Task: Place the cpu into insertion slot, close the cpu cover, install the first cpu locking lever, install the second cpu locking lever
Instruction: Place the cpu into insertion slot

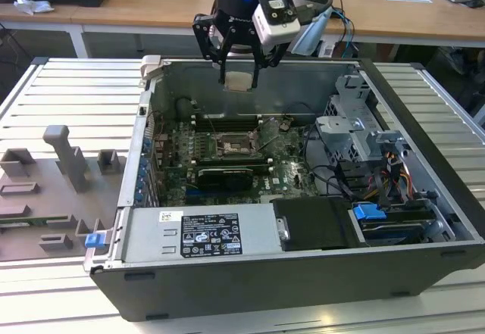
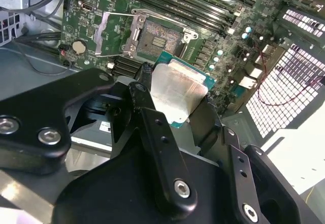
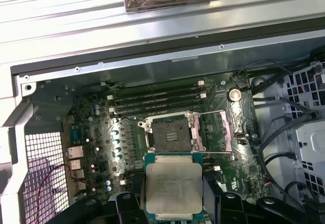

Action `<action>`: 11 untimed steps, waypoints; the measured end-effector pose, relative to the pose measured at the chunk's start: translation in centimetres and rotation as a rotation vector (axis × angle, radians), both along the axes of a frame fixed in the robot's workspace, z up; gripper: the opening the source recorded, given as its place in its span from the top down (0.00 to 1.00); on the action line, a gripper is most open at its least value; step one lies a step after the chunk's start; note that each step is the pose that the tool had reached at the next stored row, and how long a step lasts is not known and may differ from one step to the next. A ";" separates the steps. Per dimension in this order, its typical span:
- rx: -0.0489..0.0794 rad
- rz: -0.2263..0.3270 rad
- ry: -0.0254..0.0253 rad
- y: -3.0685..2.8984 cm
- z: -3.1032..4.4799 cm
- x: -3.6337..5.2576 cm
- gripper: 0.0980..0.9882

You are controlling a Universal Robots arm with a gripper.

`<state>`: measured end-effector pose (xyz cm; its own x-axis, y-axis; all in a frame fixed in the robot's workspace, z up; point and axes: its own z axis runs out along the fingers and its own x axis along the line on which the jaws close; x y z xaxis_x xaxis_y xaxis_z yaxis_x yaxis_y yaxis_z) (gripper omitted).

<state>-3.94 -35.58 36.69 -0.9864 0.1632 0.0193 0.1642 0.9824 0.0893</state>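
Aloft, hand grips flat, square, matte-metal cpu.

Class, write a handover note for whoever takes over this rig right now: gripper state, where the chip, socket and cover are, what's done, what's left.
Gripper: shut on the chip, held flat above the open computer case.
Socket: empty, inside the case, lower than the chip.
Cover: swung open beside the socket.
Done: chip is in the gripper.
Left: seating the chip, closing the cover, both locking steps.
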 end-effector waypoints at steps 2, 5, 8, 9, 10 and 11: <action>0.000 -0.010 0.0000 0.00 -0.01 0.00 0.50; 0.000 -0.028 0.0000 0.00 -0.02 0.00 0.50; 0.000 -0.064 0.0000 0.00 -0.05 0.00 0.50; 0.000 -0.070 0.0000 0.00 -0.06 0.00 0.50; 0.000 -0.076 0.0000 0.00 -0.06 0.00 0.50; 0.000 -0.083 0.0000 0.00 -0.07 0.00 0.50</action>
<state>-3.94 -35.58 36.63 -0.9695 0.2443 0.0193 0.2451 0.9654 0.0893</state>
